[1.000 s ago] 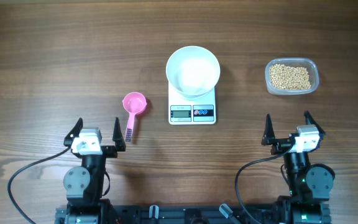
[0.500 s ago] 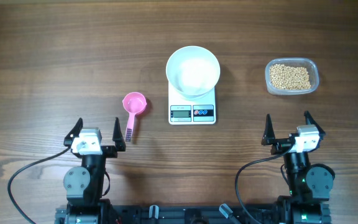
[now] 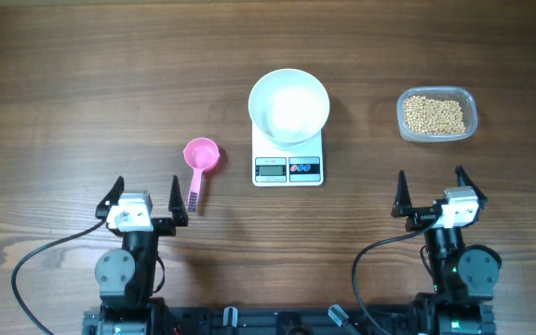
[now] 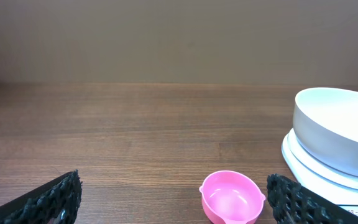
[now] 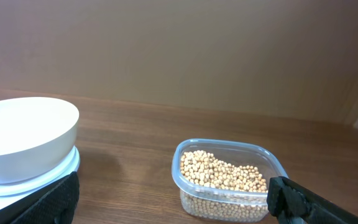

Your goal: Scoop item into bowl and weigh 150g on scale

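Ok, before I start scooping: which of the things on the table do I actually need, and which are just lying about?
Needed for the job:
- beans in the clear tub
- pink scoop
- white bowl, sitting empty on the scale

Just lying about:
- only the arms' black cables near their bases

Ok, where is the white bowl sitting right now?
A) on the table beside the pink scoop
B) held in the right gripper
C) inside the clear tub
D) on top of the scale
D: seen from overhead, the bowl rests on the scale, covering its platform just behind the display, with neither gripper near it.
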